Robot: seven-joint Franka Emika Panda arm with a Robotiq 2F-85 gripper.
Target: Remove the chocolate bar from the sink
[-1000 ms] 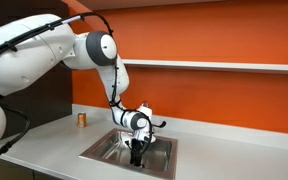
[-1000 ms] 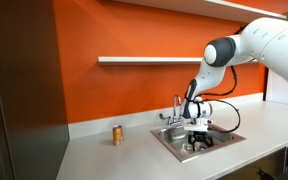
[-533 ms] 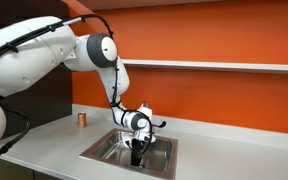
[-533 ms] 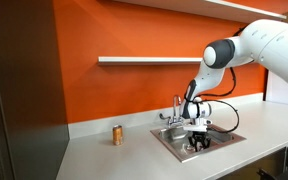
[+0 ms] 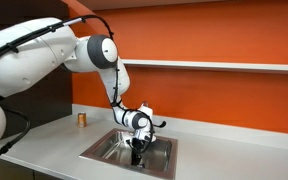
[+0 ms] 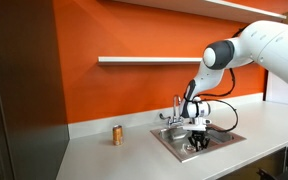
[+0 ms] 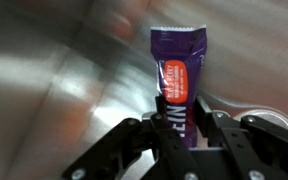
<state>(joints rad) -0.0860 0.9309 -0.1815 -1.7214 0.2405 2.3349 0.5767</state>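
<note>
In the wrist view the chocolate bar, in a purple wrapper with an orange-red patch, lies on the steel floor of the sink. My gripper is shut on its near end, one black finger on each long side. In both exterior views the gripper reaches straight down into the sink; the bar itself is hidden there behind the fingers and basin wall.
A chrome faucet stands at the back rim of the basin, close to the arm's wrist. A small orange-brown cylinder stands on the grey counter away from the sink. A shelf runs along the orange wall.
The arm has stayed in place over the basin. The gripper's fingers have drawn together around the bar.
</note>
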